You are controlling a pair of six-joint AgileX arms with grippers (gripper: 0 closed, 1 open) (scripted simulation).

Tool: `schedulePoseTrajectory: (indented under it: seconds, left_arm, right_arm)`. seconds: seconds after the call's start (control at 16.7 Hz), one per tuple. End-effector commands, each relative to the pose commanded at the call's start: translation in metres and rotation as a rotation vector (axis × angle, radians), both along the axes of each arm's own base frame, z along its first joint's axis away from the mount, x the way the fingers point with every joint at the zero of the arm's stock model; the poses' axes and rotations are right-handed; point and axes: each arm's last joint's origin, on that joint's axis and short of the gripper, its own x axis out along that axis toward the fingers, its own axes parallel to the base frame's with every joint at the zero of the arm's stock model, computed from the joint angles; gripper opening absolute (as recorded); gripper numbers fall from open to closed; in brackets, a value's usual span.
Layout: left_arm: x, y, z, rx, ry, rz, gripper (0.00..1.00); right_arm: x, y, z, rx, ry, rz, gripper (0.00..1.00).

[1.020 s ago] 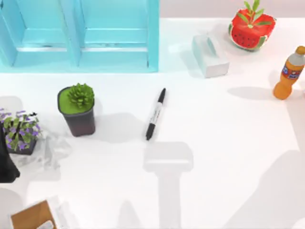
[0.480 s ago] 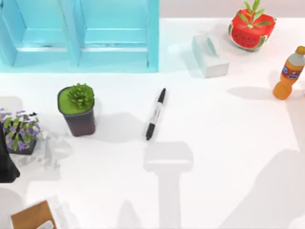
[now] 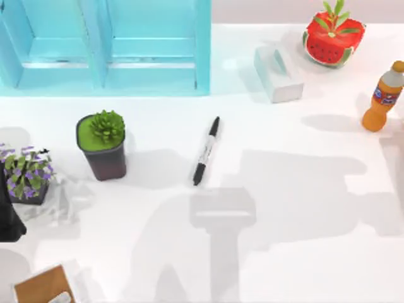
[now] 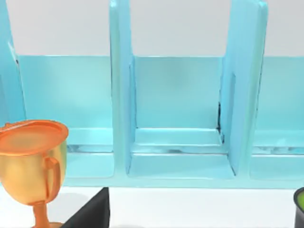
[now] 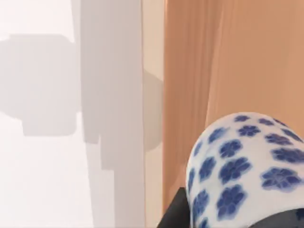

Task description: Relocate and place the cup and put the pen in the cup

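The pen (image 3: 206, 151), slim and black with a pale label band, lies slanted on the white table (image 3: 297, 189) near its middle, with nothing touching it. In the right wrist view the cup (image 5: 242, 166), white with blue flowers, sits close to the camera. My right gripper (image 5: 232, 219) is shut on the cup, and one dark finger (image 5: 175, 211) shows at its side. Behind the cup runs the table edge with an orange-brown floor past it. My left arm (image 3: 9, 218) is parked at the table's left edge.
A blue shelf unit (image 3: 107, 44) spans the back left. A succulent pot (image 3: 103, 146) and a purple-flower pot (image 3: 26, 175) stand at the left. A white box (image 3: 278, 72), watermelon planter (image 3: 332, 35) and orange bottle (image 3: 382, 96) stand back right. A gold trophy (image 4: 33, 161) stands near the shelf.
A large arm shadow has spread over the middle and right of the table. The pen and the other objects have not moved.
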Motion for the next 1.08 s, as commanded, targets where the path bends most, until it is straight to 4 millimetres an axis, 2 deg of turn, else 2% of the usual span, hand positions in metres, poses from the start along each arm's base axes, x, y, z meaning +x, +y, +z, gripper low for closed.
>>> schedulePoseTrajectory:
  seconds: [0.18, 0.42, 0.6, 0.72, 0.84, 1.08]
  left_arm:
    - [0.000, 0.000, 0.000, 0.000, 0.000, 0.000, 1.00]
    - [0.000, 0.000, 0.000, 0.000, 0.000, 0.000, 1.00]
    - [0.000, 0.000, 0.000, 0.000, 0.000, 0.000, 1.00]
    - [0.000, 0.000, 0.000, 0.000, 0.000, 0.000, 1.00]
    - [0.000, 0.000, 0.000, 0.000, 0.000, 0.000, 1.00]
    - [0.000, 0.000, 0.000, 0.000, 0.000, 0.000, 1.00]
  right_arm:
    - [-0.011, 0.033, 0.035, -0.005, -0.026, 0.002, 0.00]
    - [-0.014, 0.037, 0.040, -0.006, -0.033, 0.002, 0.00]
    - [-0.011, 0.040, 0.036, -0.004, -0.029, -0.004, 0.00]
    - [-0.006, 0.056, 0.028, -0.006, -0.032, -0.010, 0.00]
    - [0.000, 0.081, 0.014, -0.008, -0.033, -0.014, 0.00]
    - [0.001, 0.147, -0.020, -0.008, -0.026, -0.009, 0.00]
